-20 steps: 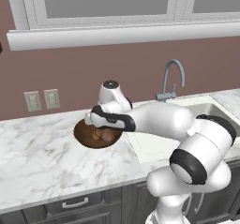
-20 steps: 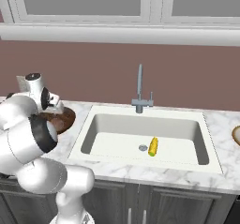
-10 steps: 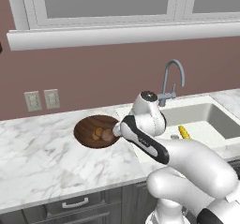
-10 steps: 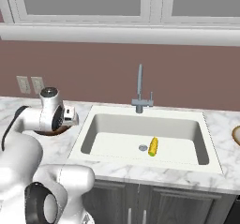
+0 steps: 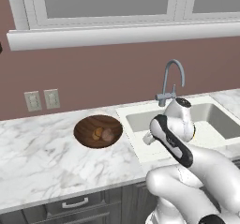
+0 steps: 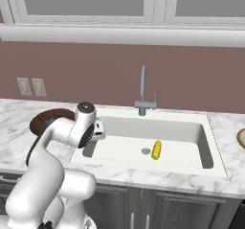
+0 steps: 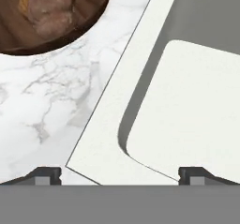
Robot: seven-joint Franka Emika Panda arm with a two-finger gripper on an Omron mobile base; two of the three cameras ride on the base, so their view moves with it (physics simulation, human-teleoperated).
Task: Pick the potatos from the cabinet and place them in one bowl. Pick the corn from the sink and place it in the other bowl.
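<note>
I see flat, even, bright rendered light; soft shading inside the sink [image 6: 143, 142], no glare, all views sharp.

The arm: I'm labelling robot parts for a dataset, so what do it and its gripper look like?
The arm is made of glossy white, rounded, bulbous segments with black bands at the joints and a round grey cap on one joint end. No cables or markings show. The gripper shows in the hand view as two small, dark grey, blocky finger tips with lighter grey pads.
</note>
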